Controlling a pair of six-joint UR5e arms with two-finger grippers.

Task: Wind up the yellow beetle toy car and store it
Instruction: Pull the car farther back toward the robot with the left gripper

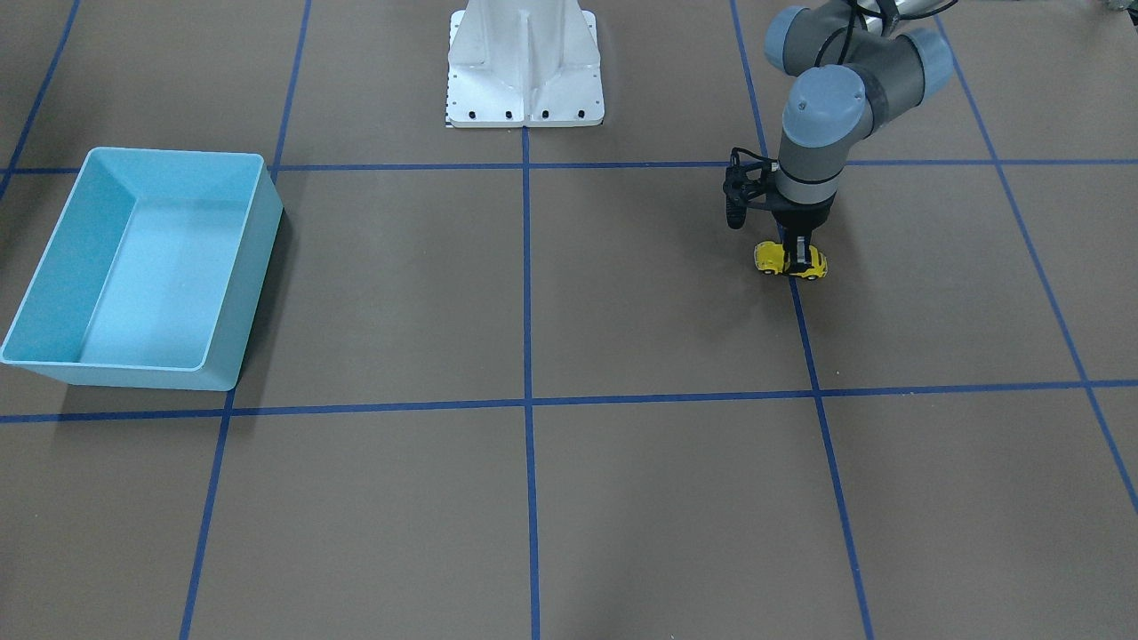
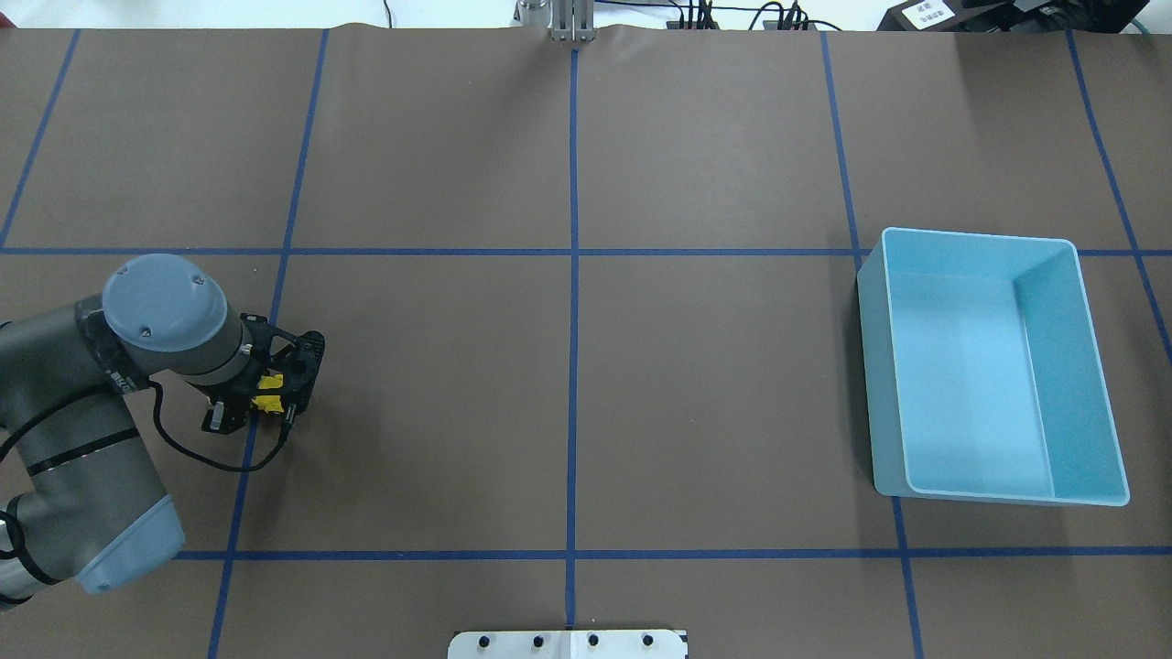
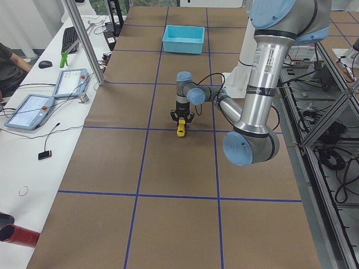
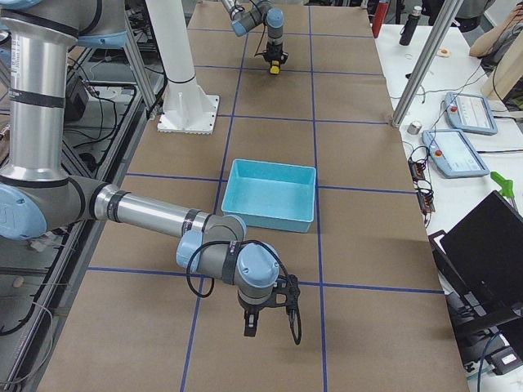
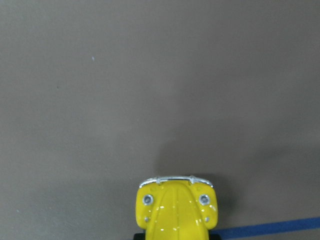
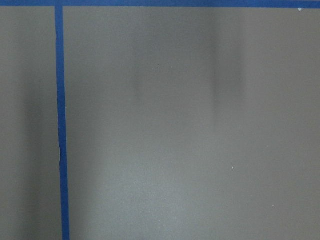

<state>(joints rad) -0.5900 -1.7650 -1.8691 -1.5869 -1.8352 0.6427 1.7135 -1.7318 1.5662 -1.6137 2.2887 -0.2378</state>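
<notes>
**Beetle in the grip on the far left, bin waiting on the right**

Brown paper covers the whole bench (image 4: 351, 269), ruled into big squares by blue tape (image 4: 384, 287) — that's the field.

Closest in from the robot's right end is the right arm. Its right fingers (image 4: 248, 325) hang well above bare paper, and at this angle I cannot tell whether they are parted or closed. Its wrist camera offers only paper and tape.

Next up is the light blue bin (image 4: 270, 219), sitting square on the bench with nothing inside. Past it stands the white pedestal (image 4: 184, 98), bolted down at the robot's edge.

Now to the far end — here's the action. The yellow beetle toy car (image 1: 773, 259) hangs wheels-down just above the bench, right over a tape line on the robot's left side and well apart from the bin. The left arm (image 1: 822, 116) reaches straight down over it. The left fingers (image 1: 801, 247) are clamped across the car's middle, one dark finger running down its near flank. The left wrist camera shows the chrome bumper and both headlights poking out at the bottom edge.
</notes>
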